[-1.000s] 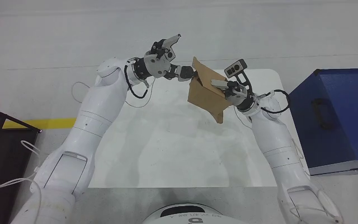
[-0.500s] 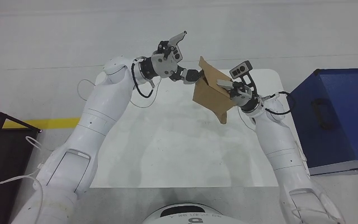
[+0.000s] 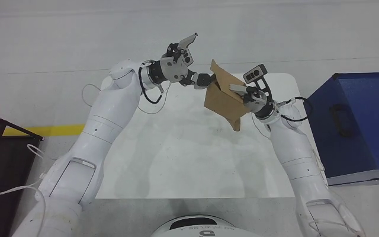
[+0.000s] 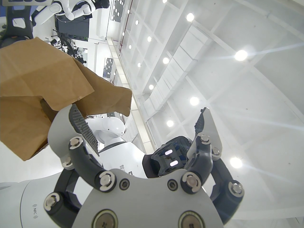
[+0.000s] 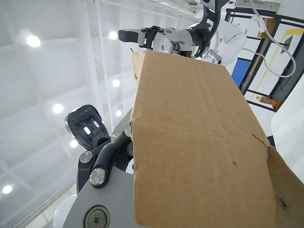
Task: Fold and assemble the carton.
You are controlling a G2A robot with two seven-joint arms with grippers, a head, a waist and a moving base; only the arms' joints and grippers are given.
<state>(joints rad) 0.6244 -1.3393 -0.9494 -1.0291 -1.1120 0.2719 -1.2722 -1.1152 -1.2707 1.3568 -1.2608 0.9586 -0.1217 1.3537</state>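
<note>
A brown carton (image 3: 222, 98), partly unfolded with loose flaps, hangs above the far right part of the white table (image 3: 177, 154). My right gripper (image 3: 240, 90) is shut on its right side; in the right wrist view the carton (image 5: 190, 131) covers the fingers. My left gripper (image 3: 203, 79) sits at the carton's far left edge, open. In the left wrist view the open gripper (image 4: 140, 122) holds nothing, and one ribbed finger (image 4: 80, 124) lies against the carton (image 4: 35, 84). The left gripper's dark fingertip (image 5: 128, 35) reaches the carton's left edge.
A blue bin (image 3: 349, 124) stands on the floor right of the table. A black frame (image 3: 15, 154) is at the left edge, beside a yellow floor line (image 3: 59, 129). The near half of the table is bare.
Over the last second both arms and the carton shifted slightly right and away; the left gripper followed the carton's left edge. In the last half second nothing moved.
</note>
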